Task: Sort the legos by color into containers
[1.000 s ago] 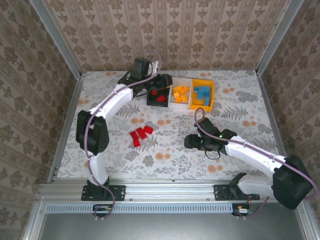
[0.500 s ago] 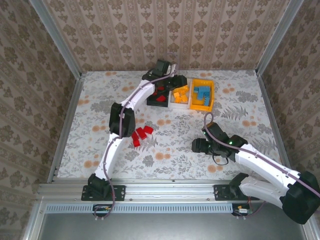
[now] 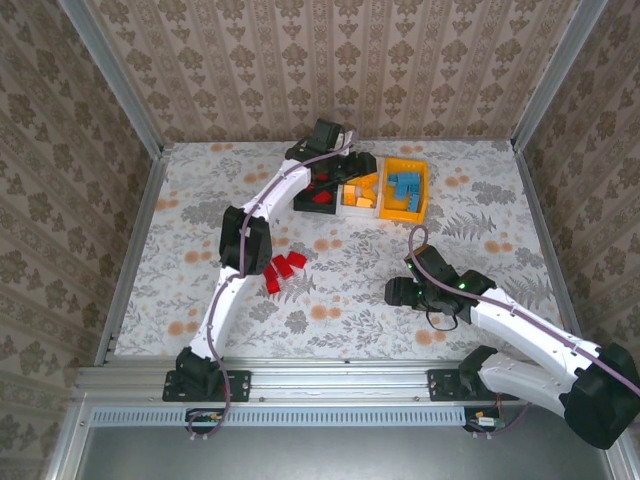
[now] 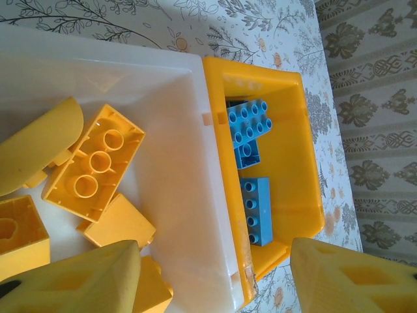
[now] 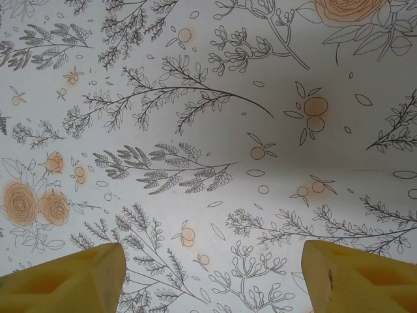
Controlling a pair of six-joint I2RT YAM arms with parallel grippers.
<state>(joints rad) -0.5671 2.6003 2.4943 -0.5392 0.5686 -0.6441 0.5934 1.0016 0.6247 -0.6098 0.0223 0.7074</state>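
Note:
Three joined trays stand at the back of the table. The black tray (image 3: 303, 206) holds red legos (image 3: 322, 197). In the white tray (image 4: 189, 156) lie several orange legos (image 4: 94, 163), and the yellow tray (image 4: 296, 169) holds blue legos (image 4: 251, 124). A few red legos (image 3: 282, 268) lie loose mid-table. My left gripper (image 4: 215, 261) (image 3: 356, 172) hangs open over the wall between the white and yellow trays, holding nothing. Low over bare cloth, the right gripper (image 5: 212, 261) (image 3: 392, 292) is open too.
The floral tablecloth (image 5: 208, 130) covers the table, which is fenced by metal rails and patterned walls (image 3: 350, 60). The left arm (image 3: 262, 200) stretches diagonally across the table's left half, just left of the loose red legos.
The left arm swung rightwards from over the black tray to the white and yellow trays. The right arm drew back slightly to the right. Little moved in the last half second.

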